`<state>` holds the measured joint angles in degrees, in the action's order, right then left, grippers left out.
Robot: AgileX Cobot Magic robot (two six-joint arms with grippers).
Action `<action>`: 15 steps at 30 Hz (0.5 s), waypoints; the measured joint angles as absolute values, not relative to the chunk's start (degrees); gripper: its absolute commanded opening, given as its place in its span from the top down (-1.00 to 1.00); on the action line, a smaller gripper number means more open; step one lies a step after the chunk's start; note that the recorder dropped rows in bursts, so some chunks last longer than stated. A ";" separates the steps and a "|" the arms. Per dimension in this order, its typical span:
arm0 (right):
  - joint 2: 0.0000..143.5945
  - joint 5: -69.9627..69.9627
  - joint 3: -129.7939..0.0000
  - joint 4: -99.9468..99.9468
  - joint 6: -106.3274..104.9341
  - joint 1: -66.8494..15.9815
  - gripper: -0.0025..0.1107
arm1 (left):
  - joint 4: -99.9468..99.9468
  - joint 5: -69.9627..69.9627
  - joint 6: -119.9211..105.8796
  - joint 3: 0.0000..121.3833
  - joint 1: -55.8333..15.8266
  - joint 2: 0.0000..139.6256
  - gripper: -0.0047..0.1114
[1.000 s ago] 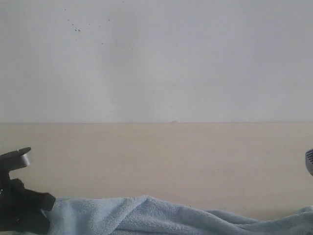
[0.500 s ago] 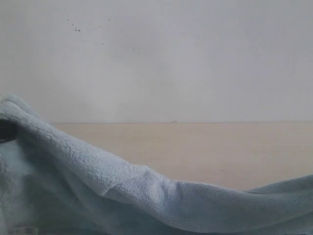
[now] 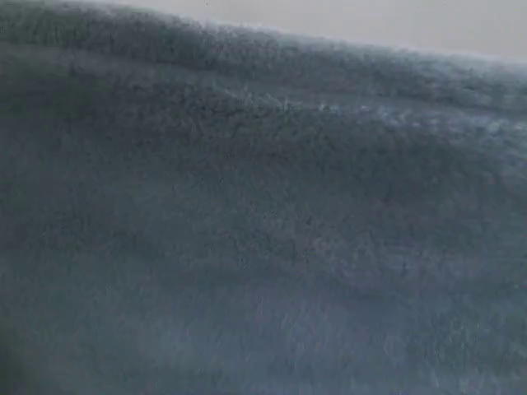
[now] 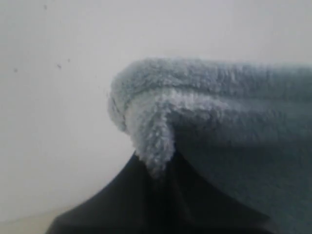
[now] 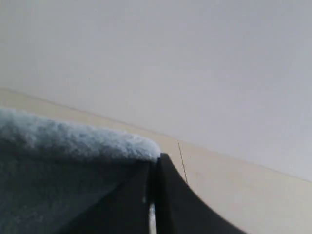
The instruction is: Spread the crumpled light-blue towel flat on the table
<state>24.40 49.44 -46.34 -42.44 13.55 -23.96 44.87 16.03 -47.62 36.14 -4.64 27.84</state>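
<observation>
Black fingers of the left gripper are pinched tight on a corner of the pale light-blue fluffy terry-cloth towel, with pile bunching up out of the seam between them. The right gripper is likewise clamped on the towel's edge. From each pinch the cloth runs toward the other arm, so its long axis lies stretched between the two, above the smooth pale beige wooden table, with neither arm evidently nearer. Shadowed cloth fills the exterior view, so I cannot make out whether the lower hem touches the tabletop.
</observation>
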 measured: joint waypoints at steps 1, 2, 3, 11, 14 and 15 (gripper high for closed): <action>26.51 49.01 -45.71 -43.49 13.55 -23.96 0.96 | 44.62 15.06 -47.62 35.37 -4.64 30.83 0.85; 29.62 48.36 -44.79 -45.03 14.07 -23.96 0.96 | 44.52 14.08 -47.62 34.57 -4.64 34.38 0.85; 33.18 47.38 -43.83 -46.89 15.48 -23.96 0.96 | 44.35 13.25 -47.62 34.02 -4.64 37.57 0.85; 62.54 38.43 -42.17 -64.78 33.44 -23.96 0.96 | 43.85 5.43 -47.62 33.81 -4.64 70.32 0.85; 71.77 36.97 -42.09 -69.90 35.74 -23.96 0.96 | 43.70 3.15 -47.62 35.06 -4.64 78.83 0.85; 74.56 36.60 -42.09 -71.63 36.32 -23.96 0.96 | 43.70 2.48 -47.62 35.47 -4.64 81.33 0.85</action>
<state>74.56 36.60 -42.09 -71.63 36.32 -23.96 43.70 2.48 -47.62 35.47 -4.64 81.33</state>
